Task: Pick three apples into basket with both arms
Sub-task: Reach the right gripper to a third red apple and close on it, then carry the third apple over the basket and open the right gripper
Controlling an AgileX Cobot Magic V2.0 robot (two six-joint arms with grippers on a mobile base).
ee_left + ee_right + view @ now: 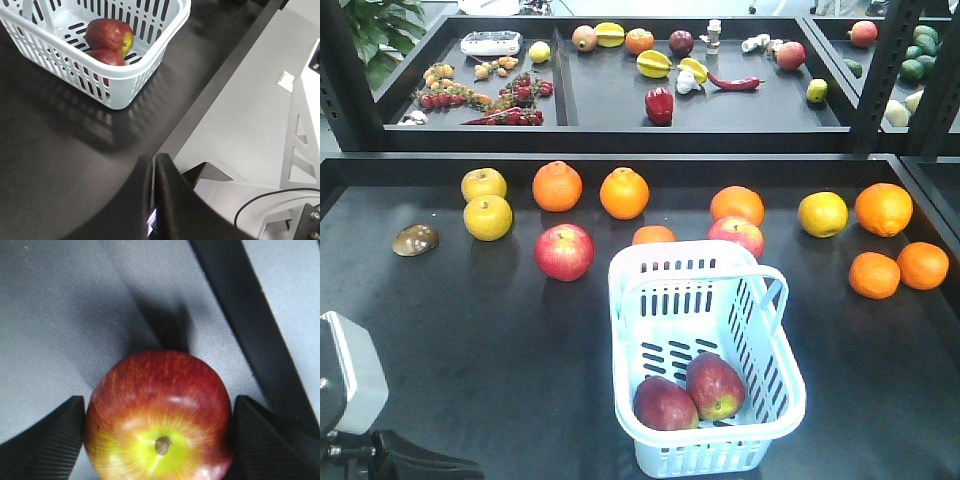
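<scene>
1. The right gripper [157, 440] has its ribbed black pads [47, 440] pressed against both sides of a glossy dark red apple [160, 410], stem end towards the camera, with fine streaks running out from a yellow-green patch.
2. Under that apple lies the smooth matte black table [60, 315], carrying the apple's shadow; the table's raised black edge runs past on the right.
3. The pale blue plastic basket [775, 345] stands on the near part of the table, its walls and floor slotted, its handle tipped back over the far rim.
4. Two more dark red apples [688, 395] lie touching in the basket's near end.
5. The left gripper [152, 200] sits at the table's near edge, well apart from the basket; its smooth black fingers are pressed together with nothing between them.
6. Behind the basket lie oranges [557, 186], three yellow apples [486, 205] and paler red apples [564, 251], with one orange just beyond the far rim.
</scene>
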